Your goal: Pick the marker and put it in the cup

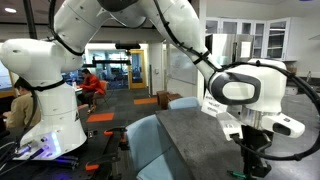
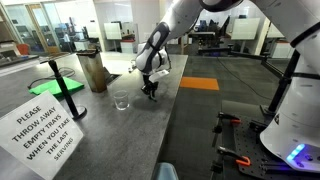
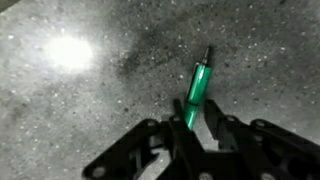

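Note:
In the wrist view the slim green marker [image 3: 195,88] with a dark tip sits between my gripper's [image 3: 199,122] two black fingers, which are closing on its lower end over the grey speckled table. In an exterior view my gripper [image 2: 150,91] is low over the table, a short way to the right of the clear cup [image 2: 121,101], which stands upright and empty. The marker is too small to make out there. In an exterior view my gripper [image 1: 254,165] hangs low over the table; the cup is out of view there.
A brown bin [image 2: 95,72] and a black post beside a green mat [image 2: 58,82] stand behind the cup. A white paper sign [image 2: 40,132] stands at the table's front. An orange floor patch [image 2: 200,84] lies beyond the table edge.

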{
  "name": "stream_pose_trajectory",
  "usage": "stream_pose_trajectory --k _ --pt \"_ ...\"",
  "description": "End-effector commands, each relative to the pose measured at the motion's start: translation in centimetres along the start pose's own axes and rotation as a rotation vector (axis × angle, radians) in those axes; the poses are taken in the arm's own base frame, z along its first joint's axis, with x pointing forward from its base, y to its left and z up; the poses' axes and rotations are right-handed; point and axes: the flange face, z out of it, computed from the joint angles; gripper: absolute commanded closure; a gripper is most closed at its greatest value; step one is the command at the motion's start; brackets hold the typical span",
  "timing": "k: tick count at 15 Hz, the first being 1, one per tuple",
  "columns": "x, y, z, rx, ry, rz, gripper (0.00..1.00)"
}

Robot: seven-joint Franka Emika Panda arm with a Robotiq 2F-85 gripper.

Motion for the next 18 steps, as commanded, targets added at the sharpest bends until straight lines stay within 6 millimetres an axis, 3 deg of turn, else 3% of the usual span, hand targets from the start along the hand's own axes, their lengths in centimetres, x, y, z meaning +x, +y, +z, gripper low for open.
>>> stream_pose_trajectory --k 1,7,11,18 --pt "0.6 0.0 -0.3 0.007 0.025 0.028 0.98" --pt "0.9 0.3 -0.9 0.008 0.045 0.025 0.97" --pt "1.4 -0.4 -2.8 0.025 0.104 0.009 0.97" --pt "2.5 -5.8 -7.9 0.061 0.297 -0.049 0.97"
